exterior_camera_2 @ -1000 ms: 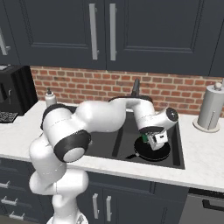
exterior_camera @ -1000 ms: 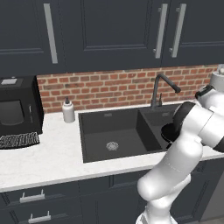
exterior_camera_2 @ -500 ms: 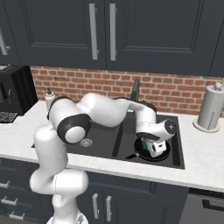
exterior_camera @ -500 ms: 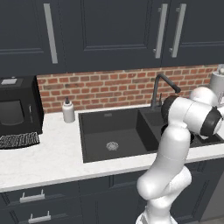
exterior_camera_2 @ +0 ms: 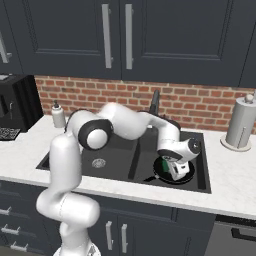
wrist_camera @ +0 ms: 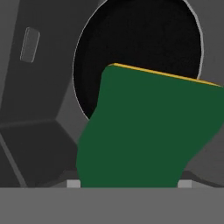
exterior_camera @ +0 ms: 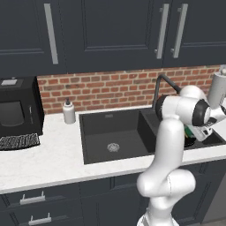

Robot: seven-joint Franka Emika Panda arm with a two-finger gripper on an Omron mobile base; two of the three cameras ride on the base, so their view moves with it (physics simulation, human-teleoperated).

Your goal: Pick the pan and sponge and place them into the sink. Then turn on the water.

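Left base view: you've got the arm [exterior_camera: 170,145] rising in front of the sink [exterior_camera: 95,132] and bending right over the smaller basin. The hand [exterior_camera: 204,132] hangs low there, with a bit of green sponge [exterior_camera: 190,131] showing beside it and the dark pan [exterior_camera: 189,142] under that, mostly hidden by the arm. The faucet [exterior_camera: 164,84] stands behind the divider. The soap bottle [exterior_camera: 69,111] is on the counter [exterior_camera: 48,156] left of the sink, the coffee machine [exterior_camera: 17,112] further left, the paper towel roll [exterior_camera: 217,86] at the far right.

Right base view: the hand [exterior_camera_2: 180,170] sits down in the right basin, directly above the pan [exterior_camera_2: 162,174]. Green sponge [exterior_camera_2: 167,165] shows at the hand's left side, over the pan. The pan handle points toward the front left. The large basin with the drain [exterior_camera_2: 98,163] has nothing in it.

Hand view: the sponge [wrist_camera: 148,131], green face toward you and a yellow edge on top, sits between the fingers, held at a moderately wide gap. The pan [wrist_camera: 140,43] lies behind it, on the basin floor.
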